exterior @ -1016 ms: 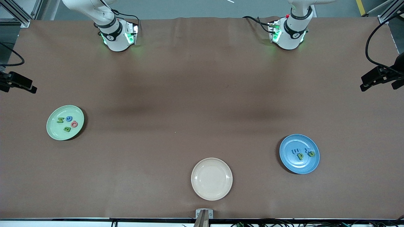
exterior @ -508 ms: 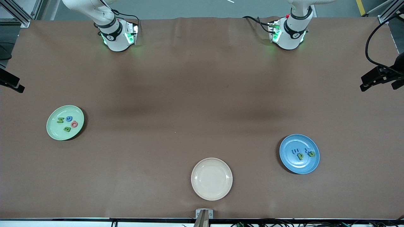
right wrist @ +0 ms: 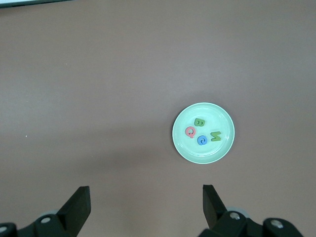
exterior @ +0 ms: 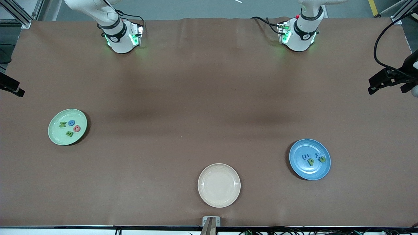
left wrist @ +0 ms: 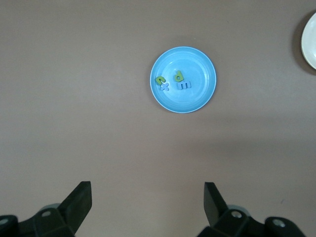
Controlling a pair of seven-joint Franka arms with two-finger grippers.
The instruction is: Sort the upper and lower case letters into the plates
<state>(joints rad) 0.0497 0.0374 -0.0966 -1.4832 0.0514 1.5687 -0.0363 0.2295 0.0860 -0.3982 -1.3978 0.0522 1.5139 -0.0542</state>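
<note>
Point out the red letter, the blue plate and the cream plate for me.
red letter (right wrist: 189, 131), right wrist view, on its ring.
blue plate (exterior: 302, 169), front view, on bare floor.
cream plate (exterior: 218, 185), front view, on its centre.

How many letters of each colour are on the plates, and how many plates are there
Green letters: 4, such as the N on the pale green plate
Blue letters: 3, two of them on the blue plate
Red letters: 1
Plates: 3, counting the cream plate
Total: 11

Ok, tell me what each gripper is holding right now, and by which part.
Nothing is held. The left gripper and right gripper both stand open and empty, high over bare table; all letters lie in the blue plate and green plate.
</note>
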